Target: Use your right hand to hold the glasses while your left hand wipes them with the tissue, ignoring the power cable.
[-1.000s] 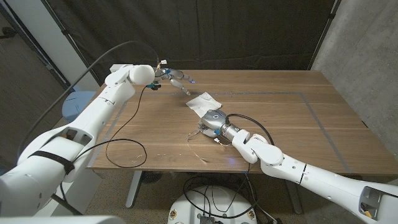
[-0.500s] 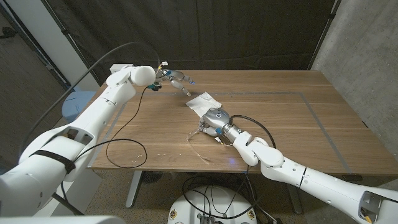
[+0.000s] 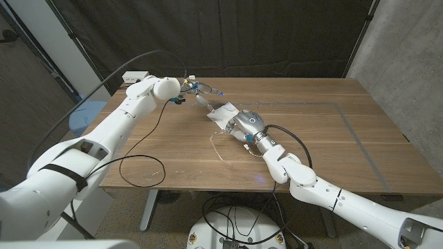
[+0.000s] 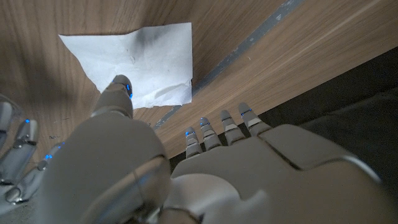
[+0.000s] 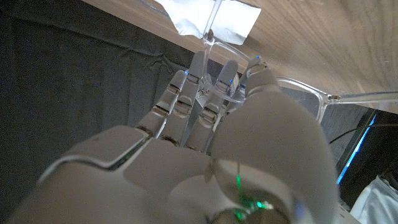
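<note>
Right hand (image 3: 243,126) pinches the glasses (image 5: 261,93); spread left hand (image 3: 196,88) should close squarely on the tissue (image 4: 142,62).

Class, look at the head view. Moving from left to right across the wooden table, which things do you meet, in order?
power cable → left hand → tissue → right hand, holding the glasses
</note>
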Robot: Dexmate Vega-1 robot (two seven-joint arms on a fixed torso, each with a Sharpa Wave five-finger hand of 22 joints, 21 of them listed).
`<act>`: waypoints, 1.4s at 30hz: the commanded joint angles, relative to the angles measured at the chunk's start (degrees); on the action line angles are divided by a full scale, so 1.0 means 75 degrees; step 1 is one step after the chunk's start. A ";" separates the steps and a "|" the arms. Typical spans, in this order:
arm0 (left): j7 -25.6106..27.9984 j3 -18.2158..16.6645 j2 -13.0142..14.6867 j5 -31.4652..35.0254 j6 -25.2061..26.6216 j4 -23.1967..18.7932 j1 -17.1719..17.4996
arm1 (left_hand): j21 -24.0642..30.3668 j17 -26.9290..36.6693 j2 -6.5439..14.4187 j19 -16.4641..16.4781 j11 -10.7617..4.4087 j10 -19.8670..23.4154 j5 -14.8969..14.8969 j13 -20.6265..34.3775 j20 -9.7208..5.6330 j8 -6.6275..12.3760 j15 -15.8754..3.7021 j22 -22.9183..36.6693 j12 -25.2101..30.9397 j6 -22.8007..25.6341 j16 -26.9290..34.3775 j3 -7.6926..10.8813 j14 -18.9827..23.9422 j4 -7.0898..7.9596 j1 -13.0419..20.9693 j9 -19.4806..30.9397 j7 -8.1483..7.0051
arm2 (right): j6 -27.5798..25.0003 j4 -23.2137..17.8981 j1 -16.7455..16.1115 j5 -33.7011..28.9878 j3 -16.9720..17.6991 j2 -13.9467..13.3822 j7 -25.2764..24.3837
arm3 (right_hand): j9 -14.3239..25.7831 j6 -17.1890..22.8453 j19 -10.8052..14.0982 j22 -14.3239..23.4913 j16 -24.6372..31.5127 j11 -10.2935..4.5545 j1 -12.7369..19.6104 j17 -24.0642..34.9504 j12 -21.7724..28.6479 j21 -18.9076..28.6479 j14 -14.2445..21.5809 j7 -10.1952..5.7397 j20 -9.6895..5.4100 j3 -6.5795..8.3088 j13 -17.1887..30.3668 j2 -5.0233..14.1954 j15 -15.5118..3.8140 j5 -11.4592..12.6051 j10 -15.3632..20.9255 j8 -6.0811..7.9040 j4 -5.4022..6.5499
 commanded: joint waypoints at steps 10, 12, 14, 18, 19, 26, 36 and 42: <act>0.2015 0.0818 -0.0502 0.1471 -0.0732 0.1195 -0.0334 | -0.0027 0.0064 0.0108 0.0074 -0.0226 -0.0054 0.0170 0.0010 0.0031 0.0129 -0.0244 0.0057 0.0163 -0.0465 0.0162 -0.0129 0.0357 0.0039 0.0095 0.0028 -0.0048 | -0.0322 -0.0199 -0.0260 0.0795 0.0519 0.0066 -0.1135 | 0.0040 -0.0014 -0.0001 0.0031 -0.0208 0.0311 -0.0195 -0.0085 -0.0235 0.0116 0.0052 0.0175 -0.0510 -0.0086 -0.0040 0.0111 -0.1088 -0.0002 -0.0289 -0.0150 0.0144; 0.2389 0.0875 -0.0513 0.1670 -0.0768 0.1250 -0.0316 | -0.0046 0.0066 0.0120 0.0032 -0.0198 0.0100 0.0176 0.0010 0.0042 0.0205 -0.0273 0.0061 0.0227 -0.0338 0.0180 -0.0140 0.0417 0.0019 0.0160 0.0034 -0.0035 | -0.0339 -0.0214 -0.0259 0.0791 0.0528 0.0055 -0.1160 | 0.0039 -0.0048 -0.0011 0.0032 -0.0196 0.0338 -0.0205 -0.0062 -0.0290 0.0130 0.0046 0.0194 -0.0500 -0.0103 -0.0063 0.0119 -0.1091 -0.0027 -0.0376 -0.0182 0.0147; 0.2672 0.0954 -0.0523 0.1892 -0.0776 0.1279 -0.0312 | -0.0057 0.0085 0.0147 0.0007 -0.0380 0.0330 0.0182 0.0010 0.0030 0.0306 -0.0333 0.0071 0.0308 -0.0126 0.0241 -0.0169 0.0578 0.0015 0.0226 0.0040 -0.0038 | -0.0346 -0.0215 -0.0257 0.0799 0.0540 0.0054 -0.1193 | 0.0038 -0.0146 -0.0029 0.0033 -0.0203 0.0404 -0.0223 -0.0046 -0.0344 0.0145 0.0011 0.0203 -0.0492 -0.0115 -0.0090 0.0147 -0.1092 -0.0059 -0.0450 -0.0244 0.0160; 0.3070 0.1012 -0.0569 0.2118 -0.0796 0.1379 -0.0294 | -0.0062 0.0129 0.0167 -0.0012 -0.0487 0.0675 0.0182 0.0011 0.0036 0.0510 -0.0346 0.0087 0.0413 0.0407 0.0322 -0.0236 0.0782 0.0028 0.0276 0.0051 -0.0011 | -0.0350 -0.0206 -0.0236 0.0819 0.0549 0.0056 -0.1215 | 0.0036 -0.0242 -0.0060 0.0035 -0.0211 0.0491 -0.0306 -0.0016 -0.0431 0.0168 -0.0051 0.0256 -0.0492 -0.0160 -0.0134 0.0177 -0.1054 -0.0124 -0.0574 -0.0320 0.0210; 0.3182 0.1032 -0.0565 0.2194 -0.0792 0.1384 -0.0287 | -0.0061 0.0138 0.0164 -0.0012 -0.0521 0.0756 0.0182 0.0012 0.0044 0.0544 -0.0341 0.0089 0.0437 0.0505 0.0323 -0.0250 0.0786 0.0026 0.0290 0.0051 -0.0008 | -0.0339 -0.0201 -0.0230 0.0831 0.0551 0.0054 -0.1220 | 0.0035 -0.0266 -0.0063 0.0036 -0.0215 0.0498 -0.0318 -0.0011 -0.0443 0.0174 -0.0068 0.0259 -0.0495 -0.0164 -0.0142 0.0189 -0.1051 -0.0138 -0.0588 -0.0337 0.0219; 0.3010 0.1098 -0.0681 0.2313 -0.0794 0.1638 -0.0374 | -0.0096 0.0191 0.0108 -0.0109 -0.0608 0.0954 0.0171 0.0018 0.0040 0.0700 -0.0276 0.0101 0.0461 0.0992 0.0234 -0.0359 0.0542 0.0021 0.0337 0.0045 -0.0027 | -0.0291 -0.0089 -0.0179 0.0868 0.0534 0.0077 -0.1266 | 0.0035 -0.0311 -0.0119 0.0041 -0.0183 0.0700 -0.0314 0.0075 -0.0524 0.0202 -0.0158 0.0305 -0.0503 -0.0173 -0.0196 0.0265 -0.1068 -0.0253 -0.0678 -0.0404 0.0218; 0.2451 0.1167 -0.0898 0.2265 -0.0850 0.2031 -0.0578 | -0.0100 0.0242 0.0017 -0.0125 -0.0522 0.1179 0.0147 0.0020 0.0051 0.0761 -0.0199 0.0112 0.0491 0.1285 0.0250 -0.0503 0.0521 0.0034 0.0327 0.0023 0.0011 | -0.0231 0.0038 -0.0092 0.0894 0.0498 0.0097 -0.1265 | 0.0040 -0.0416 -0.0269 0.0049 -0.0215 0.0867 -0.0248 0.0158 -0.0627 0.0225 -0.0361 0.0568 -0.0518 -0.0147 -0.0201 0.0376 -0.1059 -0.0468 -0.0897 -0.0511 0.0183; 0.2893 0.1256 -0.0921 0.2429 -0.0972 0.2222 -0.0623 | -0.0001 0.0303 0.0088 0.0142 -0.0676 0.2155 0.0178 0.0024 -0.0076 0.1132 -0.0515 0.0107 0.0713 0.2475 0.0460 -0.0614 0.1016 -0.0004 0.0575 0.0014 0.0013 | -0.0217 0.0099 -0.0067 0.0899 0.0490 0.0100 -0.1288 | 0.0043 -0.0400 -0.0311 0.0051 -0.0214 0.1008 -0.0221 0.0191 -0.0644 0.0245 -0.0396 0.0625 -0.0524 -0.0130 -0.0200 0.0422 -0.1064 -0.0564 -0.0934 -0.0532 0.0170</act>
